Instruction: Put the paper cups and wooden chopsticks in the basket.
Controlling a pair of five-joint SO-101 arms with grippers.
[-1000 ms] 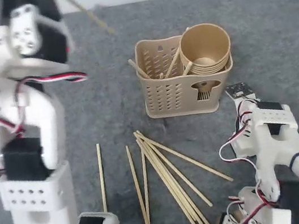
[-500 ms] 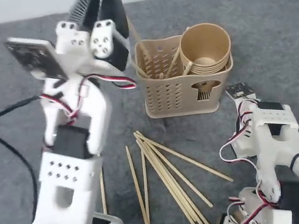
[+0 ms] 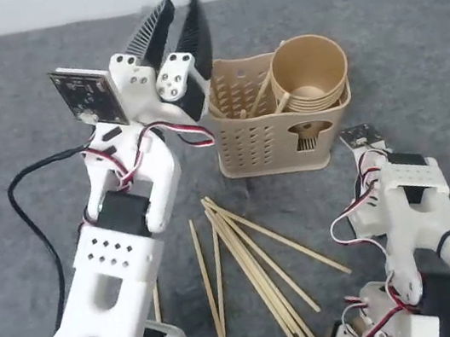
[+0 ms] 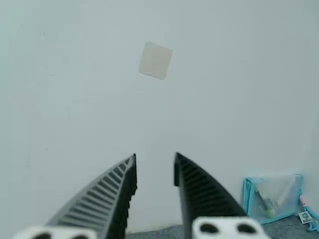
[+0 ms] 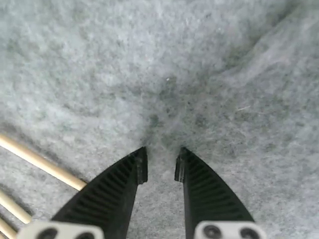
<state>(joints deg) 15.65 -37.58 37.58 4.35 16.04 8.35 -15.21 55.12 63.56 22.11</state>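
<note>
Inside the basket (image 3: 268,144) the stack of paper cups (image 3: 309,76) already sits in the right-hand compartment, and a few chopsticks (image 3: 264,86) lean in the compartment beside it. A spread of loose chopsticks (image 3: 254,263) lies on the grey mat (image 3: 410,34) in front of the basket, well apart from its wall, so the cup part looks done and the chopstick part is only partly done.

A second ago the left arm was raised high at the far left with a thin stick slanting down to the right from its jaws. Half a second ago it had swung over to the basket's left rim with the stick pointing down into it. Now the left gripper (image 3: 181,7) stands just above that rim with its jaws parted and nothing between them; its own wrist view shows the left gripper (image 4: 155,164) the same way, released, with only a wall behind. The stick has probably dropped into the left compartment, though the arm hides that corner and I cannot confirm it.

The right gripper (image 5: 160,162) has not moved; it hangs low over the mat, jaws slightly apart and empty, with a loose chopstick (image 5: 40,162) just to one side.
</note>
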